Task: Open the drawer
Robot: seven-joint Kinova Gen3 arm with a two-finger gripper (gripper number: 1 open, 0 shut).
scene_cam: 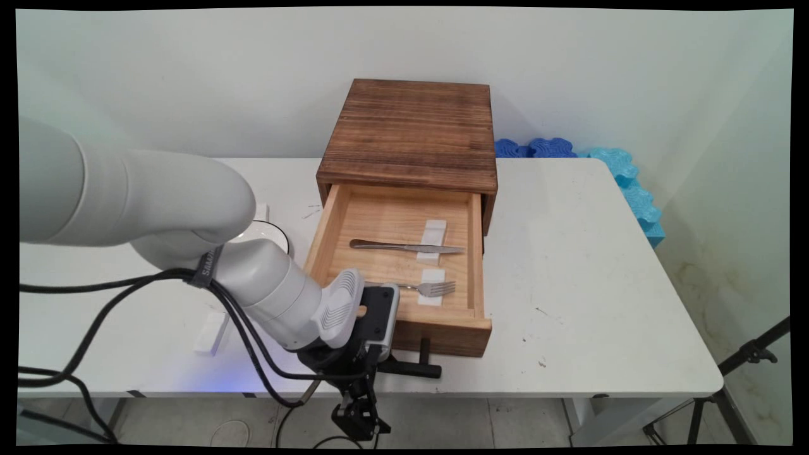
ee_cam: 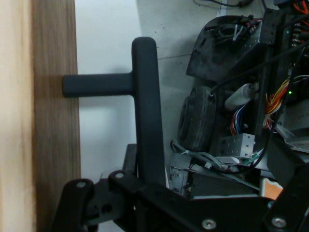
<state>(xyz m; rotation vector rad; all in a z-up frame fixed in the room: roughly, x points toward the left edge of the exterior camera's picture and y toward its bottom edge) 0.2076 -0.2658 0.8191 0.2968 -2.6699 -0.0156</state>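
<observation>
A dark wooden box [scene_cam: 411,129] stands at the back middle of the white table [scene_cam: 581,278]. Its light wooden drawer [scene_cam: 395,218] is pulled out toward the near edge. Inside lie a metal knife [scene_cam: 404,247] and a fork [scene_cam: 435,289], each across a small white block. The drawer's black T-shaped handle [scene_cam: 414,366] [ee_cam: 145,101] sticks out over the table's near edge. My gripper [scene_cam: 357,414] [ee_cam: 159,203] points down past that edge at the handle's left end. In the hand view the handle's bar runs down into the black linkage, beside the drawer's front [ee_cam: 53,116].
A white plate [scene_cam: 268,232] with a dark rim lies left of the drawer, partly behind the arm. A small white block [scene_cam: 212,332] lies near the front left. Blue foam pieces [scene_cam: 632,183] line the far right edge. Below the table stands a wheeled base [ee_cam: 212,116] with wiring.
</observation>
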